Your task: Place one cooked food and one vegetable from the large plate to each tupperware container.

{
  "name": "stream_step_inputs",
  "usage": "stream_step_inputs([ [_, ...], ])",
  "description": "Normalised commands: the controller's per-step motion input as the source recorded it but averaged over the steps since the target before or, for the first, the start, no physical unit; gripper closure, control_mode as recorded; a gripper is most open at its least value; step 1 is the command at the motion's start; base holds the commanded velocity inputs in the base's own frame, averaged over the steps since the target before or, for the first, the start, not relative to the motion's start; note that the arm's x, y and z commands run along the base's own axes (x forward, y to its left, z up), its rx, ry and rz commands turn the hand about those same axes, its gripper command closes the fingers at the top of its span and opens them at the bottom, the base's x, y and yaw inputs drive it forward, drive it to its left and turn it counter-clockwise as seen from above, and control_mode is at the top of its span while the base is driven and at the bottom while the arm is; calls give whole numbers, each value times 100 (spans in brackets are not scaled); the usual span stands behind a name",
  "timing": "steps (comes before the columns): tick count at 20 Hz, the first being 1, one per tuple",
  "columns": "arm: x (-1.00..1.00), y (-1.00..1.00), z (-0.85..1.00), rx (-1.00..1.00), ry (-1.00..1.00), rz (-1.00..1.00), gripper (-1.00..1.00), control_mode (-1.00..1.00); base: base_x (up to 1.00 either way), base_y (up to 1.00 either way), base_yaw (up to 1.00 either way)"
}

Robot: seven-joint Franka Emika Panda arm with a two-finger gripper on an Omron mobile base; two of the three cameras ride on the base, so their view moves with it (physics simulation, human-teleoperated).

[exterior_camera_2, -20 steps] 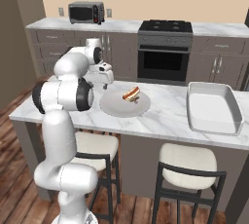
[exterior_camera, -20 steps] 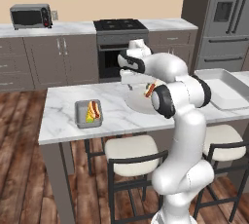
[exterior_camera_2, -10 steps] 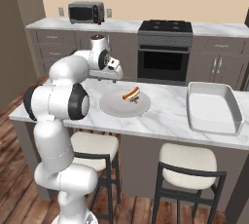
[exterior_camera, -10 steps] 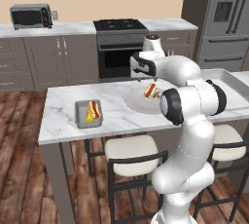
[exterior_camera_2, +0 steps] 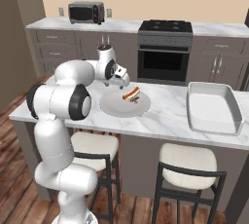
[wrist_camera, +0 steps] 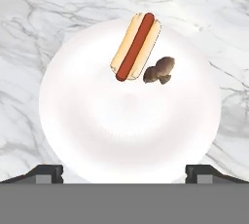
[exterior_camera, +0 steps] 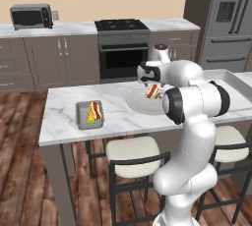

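The large plate [wrist_camera: 121, 130] lies right under my open gripper [wrist_camera: 124, 172]; nothing sits between its fingertips [wrist_camera: 46, 173]. On the plate's far half lie a hot dog in a bun [wrist_camera: 136, 46] and a small brown lumpy piece [wrist_camera: 159, 70] beside it. From the base views, the gripper [exterior_camera_2: 122, 78] hovers just above the plate [exterior_camera_2: 116, 107], near the hot dog [exterior_camera_2: 131, 93]. Left of the plate [exterior_camera: 140, 104], the small grey tupperware container [exterior_camera: 80, 117] holds a hot dog [exterior_camera: 97, 110] and a yellow corn cob, the vegetable [exterior_camera: 90, 117].
A big pale rectangular tray [exterior_camera_2: 214, 107] stands at the right end of the marble island. Two stools are tucked under the island's near edge. Behind the island are an oven [exterior_camera_2: 164, 62] and a counter with a microwave [exterior_camera: 30, 16].
The hand has swung right, away from the container side, and come down over the plate. The gripper stayed open and empty; the food has not moved.
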Motion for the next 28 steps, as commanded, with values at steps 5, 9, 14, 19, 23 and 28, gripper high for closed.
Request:
stream_step_inputs([
  [5,36,-7,-3,4,0,-12,-100,-100,0,0,0],
  [9,36,-2,-15,1,1,-2,-100,-100,0,0,0],
  [14,47,-12,-32,0,4,-3,-100,-100,0,0,0],
  [19,47,-29,-31,0,8,-1,-100,-100,0,0,0],
  [23,43,-27,-21,0,7,0,-100,-100,0,0,0],
  [28,4,-34,-6,0,7,0,-100,-100,0,0,0],
])
